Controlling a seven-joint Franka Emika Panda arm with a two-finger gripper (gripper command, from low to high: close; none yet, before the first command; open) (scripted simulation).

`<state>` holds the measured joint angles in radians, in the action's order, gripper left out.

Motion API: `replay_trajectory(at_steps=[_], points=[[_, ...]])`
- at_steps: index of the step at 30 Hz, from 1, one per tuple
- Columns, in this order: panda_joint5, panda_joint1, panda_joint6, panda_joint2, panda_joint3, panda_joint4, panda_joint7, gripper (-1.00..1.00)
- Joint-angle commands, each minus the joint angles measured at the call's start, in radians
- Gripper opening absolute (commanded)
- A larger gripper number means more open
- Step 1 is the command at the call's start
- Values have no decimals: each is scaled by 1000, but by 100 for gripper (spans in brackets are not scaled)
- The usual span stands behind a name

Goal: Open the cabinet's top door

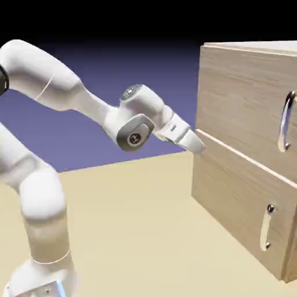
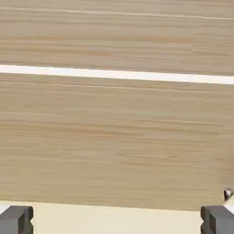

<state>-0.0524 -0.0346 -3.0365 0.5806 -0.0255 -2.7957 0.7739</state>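
Note:
The cabinet (image 1: 261,46) of light wood stands at the exterior view's right. Its top door (image 1: 243,96) carries a long curved silver handle (image 1: 285,122) near its right side. My gripper (image 1: 196,142) hovers at the cabinet's left front edge, level with the pale seam between the two panels and well short of the handle. In the hand view wood fills the picture: the top door (image 2: 114,36) lies above the white seam (image 2: 114,74). Both grey fingertips (image 2: 16,218) sit far apart at the bottom corners, open, with nothing between them.
Below the seam is the lower panel (image 1: 232,194) with its shorter handle (image 1: 266,227); a silver speck (image 2: 227,194) shows at the hand view's right edge. The tan table (image 1: 133,232) stretches in front of the cabinet.

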Motion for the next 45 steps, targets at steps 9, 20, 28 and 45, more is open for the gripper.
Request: replay_trajectory(at_steps=[9, 20, 28, 45], points=[[-391, -169, 3, 79, -190, 107, 245, 100], [-870, -375, 8, 176, -422, 238, 545, 100], [-1218, -525, 11, 247, -591, 333, 763, 100], [-1957, -845, 17, 396, -950, 535, 1226, 100]])
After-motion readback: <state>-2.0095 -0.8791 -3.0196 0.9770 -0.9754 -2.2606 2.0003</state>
